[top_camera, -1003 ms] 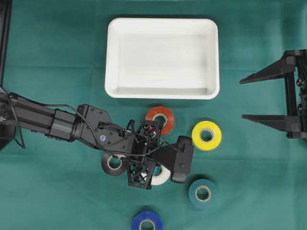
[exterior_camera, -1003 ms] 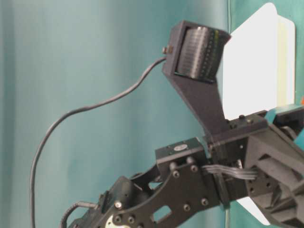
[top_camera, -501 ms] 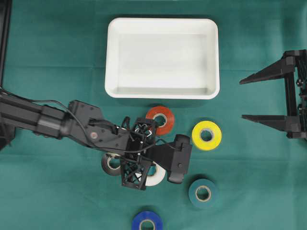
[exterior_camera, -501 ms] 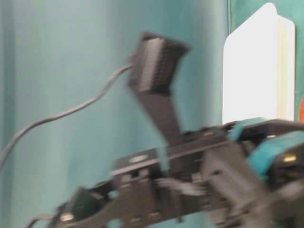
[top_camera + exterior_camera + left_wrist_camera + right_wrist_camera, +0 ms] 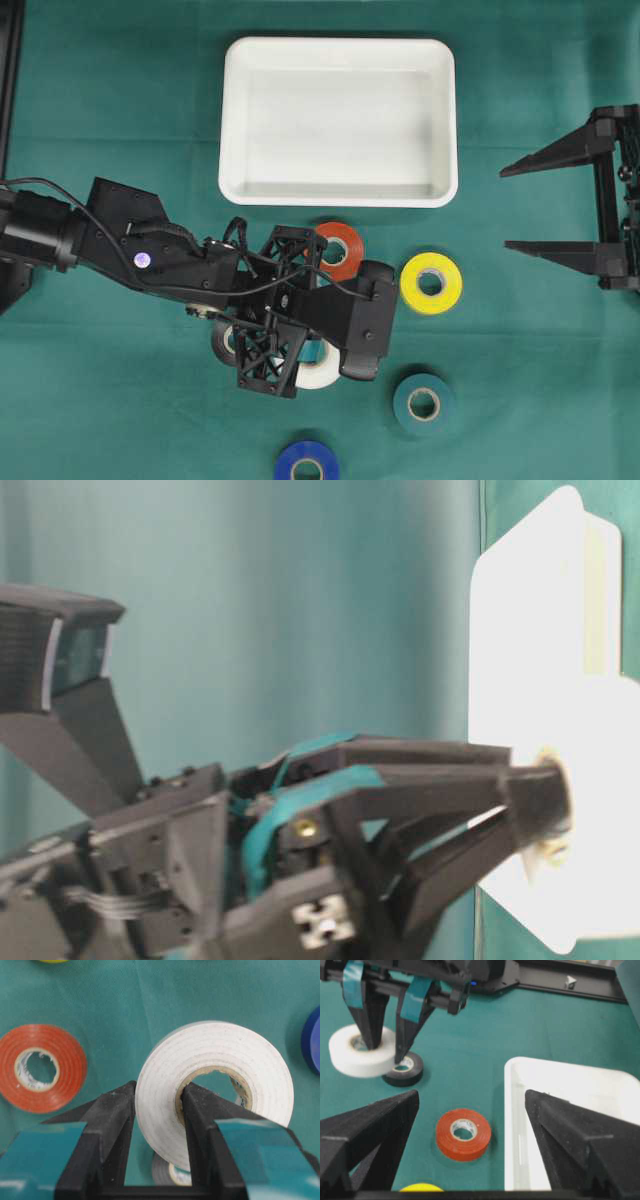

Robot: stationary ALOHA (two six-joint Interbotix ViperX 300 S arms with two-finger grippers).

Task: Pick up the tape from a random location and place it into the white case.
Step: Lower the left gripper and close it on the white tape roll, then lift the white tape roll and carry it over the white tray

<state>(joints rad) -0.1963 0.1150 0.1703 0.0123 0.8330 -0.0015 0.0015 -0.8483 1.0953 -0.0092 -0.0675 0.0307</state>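
The white tape roll (image 5: pixel 212 1087) is pinched through its wall by the left gripper (image 5: pixel 157 1125) — the white case (image 5: pixel 338 122) lies ahead of it, while the spread right gripper (image 5: pixel 570 205) is parked farther off.

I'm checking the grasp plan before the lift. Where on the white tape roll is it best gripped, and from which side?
Grip the white tape roll across its ring wall, coming straight down from above. It lies flat with its core open upward, so one finger fits in the hole and the other outside, as the left gripper shows.
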